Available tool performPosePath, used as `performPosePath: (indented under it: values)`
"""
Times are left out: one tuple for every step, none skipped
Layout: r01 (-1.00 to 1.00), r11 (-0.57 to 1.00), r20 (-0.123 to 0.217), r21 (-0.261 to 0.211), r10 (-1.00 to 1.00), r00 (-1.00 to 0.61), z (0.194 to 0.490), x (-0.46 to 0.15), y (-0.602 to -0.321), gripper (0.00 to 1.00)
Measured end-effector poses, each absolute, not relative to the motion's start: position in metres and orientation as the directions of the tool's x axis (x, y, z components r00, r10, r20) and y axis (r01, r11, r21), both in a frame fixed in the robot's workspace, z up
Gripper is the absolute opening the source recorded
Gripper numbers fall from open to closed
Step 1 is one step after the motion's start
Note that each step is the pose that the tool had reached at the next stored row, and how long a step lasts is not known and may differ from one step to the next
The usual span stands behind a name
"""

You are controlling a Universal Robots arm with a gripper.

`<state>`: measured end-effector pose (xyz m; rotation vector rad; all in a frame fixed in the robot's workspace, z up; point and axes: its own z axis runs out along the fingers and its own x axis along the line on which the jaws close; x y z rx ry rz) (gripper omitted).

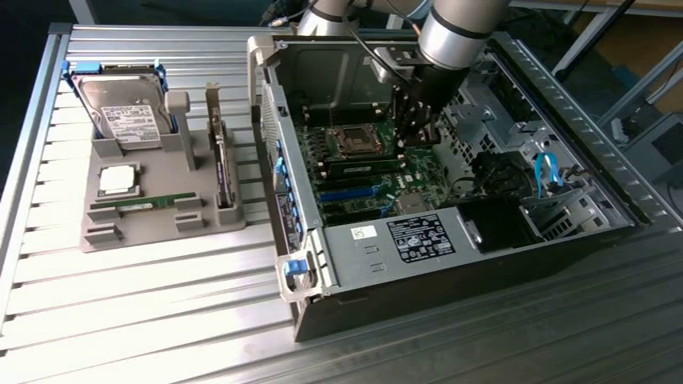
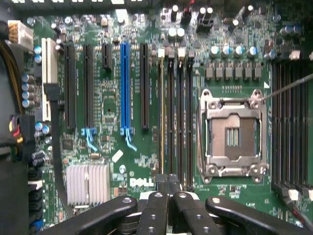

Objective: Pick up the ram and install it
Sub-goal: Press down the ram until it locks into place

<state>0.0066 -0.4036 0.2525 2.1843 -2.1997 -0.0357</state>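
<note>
A long green ram stick (image 1: pixel 144 205) lies in the front slot of the grey holder (image 1: pixel 160 228), on the exterior view's left. My gripper (image 1: pixel 415 141) reaches down inside the open computer case (image 1: pixel 449 240), over the motherboard beside the CPU socket (image 1: pixel 357 141). In the wrist view its black fingers (image 2: pixel 157 208) are pressed together, and my gripper (image 2: pixel 168 183) hangs above one end of the row of memory slots (image 2: pixel 178 112). The slot at one side of that row carries a thin yellowish strip (image 2: pixel 162 112), like the top edge of a seated stick. Nothing shows between the fingertips.
The holder also carries a hard drive (image 1: pixel 126 108), a square silver CPU chip (image 1: pixel 117 179) and an upright dark expansion card (image 1: pixel 221 160). Inside the case are a blue slot (image 2: pixel 125 88), a heat sink (image 2: pixel 88 183), blue cables (image 1: pixel 546 172) and a labelled power supply (image 1: pixel 421 238).
</note>
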Motion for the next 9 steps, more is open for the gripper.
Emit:
performPosePath:
  values:
    - [-0.999,0.007,0.013,0.045,-1.0,-0.007,0.252,0.003,-0.404,0.1]
    - [-0.999,0.007,0.013,0.044,-1.0,-0.007,0.252,0.0,-0.404,0.1]
    - [-0.999,0.007,0.013,0.043,-1.0,-0.007,0.252,-0.005,-0.404,0.1]
    - [-0.999,0.007,0.013,0.042,-1.0,-0.007,0.252,-0.01,-0.404,0.1]
    - [-0.999,0.007,0.013,0.041,-1.0,-0.007,0.252,-0.016,-0.404,0.1]
    - [-0.999,0.007,0.013,0.04,-1.0,-0.007,0.252,-0.021,-0.404,0.1]
    - [-0.999,0.007,0.013,0.038,-1.0,-0.007,0.252,-0.027,-0.404,0.1]
    - [-0.999,0.007,0.013,0.037,-1.0,-0.007,0.252,-0.031,-0.404,0.1]
    - [-0.999,0.007,0.013,0.036,-1.0,-0.007,0.252,-0.036,-0.404,0.1]
